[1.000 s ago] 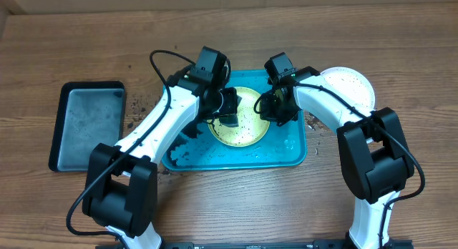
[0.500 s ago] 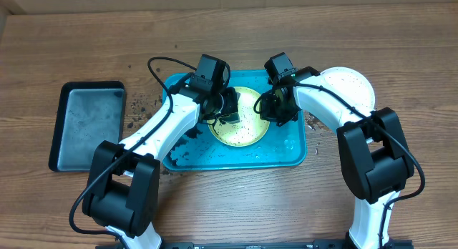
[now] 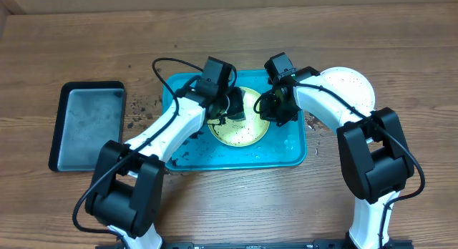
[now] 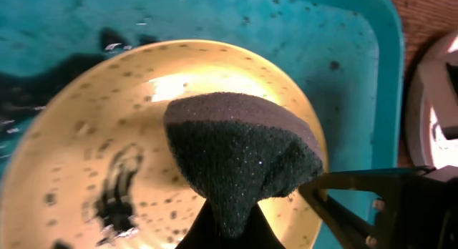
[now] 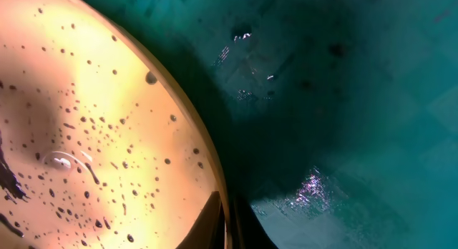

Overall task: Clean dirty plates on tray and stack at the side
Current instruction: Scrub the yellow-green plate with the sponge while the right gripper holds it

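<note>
A lime-green-rimmed plate (image 3: 243, 127) speckled with dark dirt lies in the teal tray (image 3: 286, 152). My left gripper (image 3: 230, 107) is shut on a dark sponge (image 4: 240, 152) that rests on the plate (image 4: 107, 134). My right gripper (image 3: 275, 109) is shut on the plate's right rim (image 5: 207, 170), one finger inside and one outside it. A white-rimmed speckled plate (image 3: 354, 88) lies on the table right of the tray, partly under my right arm. The light teal plate is not visible.
A black-rimmed grey tray (image 3: 86, 124) lies on the table at the left. Dark crumbs (image 3: 139, 113) are scattered between it and the teal tray. Dark wet smears (image 3: 189, 138) sit in the teal tray's left part.
My left gripper has moved right across the plate with the sponge. My right arm has held still.
</note>
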`<state>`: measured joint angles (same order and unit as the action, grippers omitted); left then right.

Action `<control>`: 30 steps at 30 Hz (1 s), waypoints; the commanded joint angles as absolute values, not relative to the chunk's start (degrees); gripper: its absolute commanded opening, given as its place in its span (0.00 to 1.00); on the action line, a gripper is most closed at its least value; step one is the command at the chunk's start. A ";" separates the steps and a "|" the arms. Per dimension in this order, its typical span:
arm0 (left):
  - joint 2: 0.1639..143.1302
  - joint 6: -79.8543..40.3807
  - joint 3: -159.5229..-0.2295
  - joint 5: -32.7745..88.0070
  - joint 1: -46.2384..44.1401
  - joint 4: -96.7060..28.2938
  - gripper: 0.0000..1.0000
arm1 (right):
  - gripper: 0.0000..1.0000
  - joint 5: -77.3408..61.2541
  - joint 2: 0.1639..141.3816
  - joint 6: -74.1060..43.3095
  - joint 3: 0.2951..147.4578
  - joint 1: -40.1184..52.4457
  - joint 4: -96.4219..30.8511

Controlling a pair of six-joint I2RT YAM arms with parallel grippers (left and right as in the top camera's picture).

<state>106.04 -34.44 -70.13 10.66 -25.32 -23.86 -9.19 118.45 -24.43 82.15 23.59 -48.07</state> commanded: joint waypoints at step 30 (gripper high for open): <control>115.11 -30.28 -79.61 7.09 -25.96 -33.36 0.04 | 0.04 -7.31 119.07 -25.30 81.69 23.18 -49.80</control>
<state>114.26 -31.77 -77.91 -8.21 -26.15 -35.03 -10.22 118.45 -25.04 82.15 23.64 -49.15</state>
